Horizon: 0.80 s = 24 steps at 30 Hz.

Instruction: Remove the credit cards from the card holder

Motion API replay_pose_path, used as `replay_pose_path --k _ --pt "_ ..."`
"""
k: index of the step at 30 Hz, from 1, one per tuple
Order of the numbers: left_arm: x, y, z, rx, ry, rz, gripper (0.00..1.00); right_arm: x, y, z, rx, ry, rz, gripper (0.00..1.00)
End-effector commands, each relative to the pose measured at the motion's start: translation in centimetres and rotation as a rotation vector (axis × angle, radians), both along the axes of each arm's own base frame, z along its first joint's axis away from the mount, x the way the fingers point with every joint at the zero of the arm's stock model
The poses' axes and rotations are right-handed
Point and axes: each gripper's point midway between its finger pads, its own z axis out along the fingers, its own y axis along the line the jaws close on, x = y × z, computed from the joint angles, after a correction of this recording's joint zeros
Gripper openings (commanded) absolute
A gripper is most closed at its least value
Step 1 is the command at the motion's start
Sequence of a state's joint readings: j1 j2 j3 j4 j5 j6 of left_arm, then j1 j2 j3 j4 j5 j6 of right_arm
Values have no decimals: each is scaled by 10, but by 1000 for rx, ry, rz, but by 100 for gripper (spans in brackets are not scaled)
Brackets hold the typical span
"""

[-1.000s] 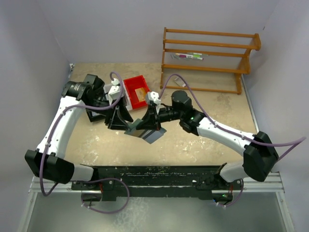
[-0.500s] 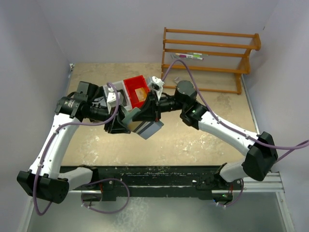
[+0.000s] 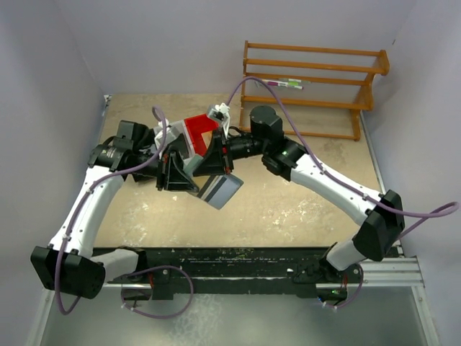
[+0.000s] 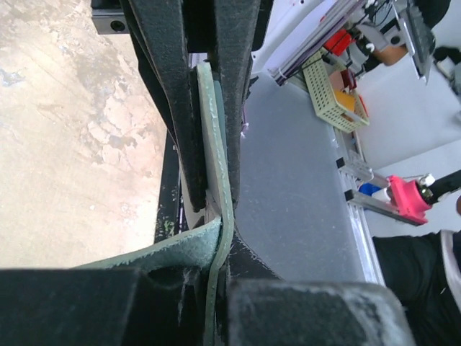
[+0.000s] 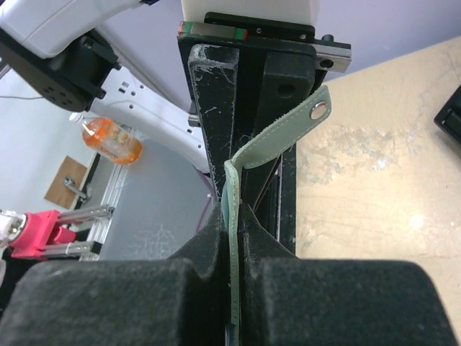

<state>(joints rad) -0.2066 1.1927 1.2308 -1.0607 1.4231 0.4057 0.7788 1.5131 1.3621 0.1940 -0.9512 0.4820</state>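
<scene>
The grey-green card holder [image 3: 193, 166] hangs above the table's middle, pinched from both sides. My right gripper [image 3: 210, 160] is shut on its edge; in the right wrist view the holder [image 5: 232, 194] runs between my right gripper [image 5: 234, 270] pads, with its snap flap [image 5: 288, 133] curling away. My left gripper [image 3: 184, 173] comes from the left and is shut on the same holder [image 4: 216, 151]; the left gripper [image 4: 216, 288] pads clamp the green edge. Grey-blue credit cards [image 3: 223, 190] stick out below the two grippers.
A red bin [image 3: 199, 128] sits just behind the grippers. A wooden rack [image 3: 310, 101] with pens [image 3: 282, 83] stands at the back right. A black rail [image 3: 238, 261] runs along the near edge. The walls close in on the left and right.
My left gripper shut on the holder. My right gripper carried the holder up and back toward the red bin.
</scene>
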Motion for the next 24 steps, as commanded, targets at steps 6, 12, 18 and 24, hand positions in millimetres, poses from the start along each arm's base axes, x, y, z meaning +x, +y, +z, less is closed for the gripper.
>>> replay_pose_path --k 6,12,18,24 --pt "2 23 51 -317 155 16 0 -8 -5 26 57 59 38 39" --pt "14 24 57 -338 189 81 0 -30 -29 49 213 26 82 52" --pt "7 25 64 -334 210 69 0 -41 -41 39 232 42 136 37" --pt "-1 25 66 -333 168 48 0 -32 -34 37 221 87 164 23"
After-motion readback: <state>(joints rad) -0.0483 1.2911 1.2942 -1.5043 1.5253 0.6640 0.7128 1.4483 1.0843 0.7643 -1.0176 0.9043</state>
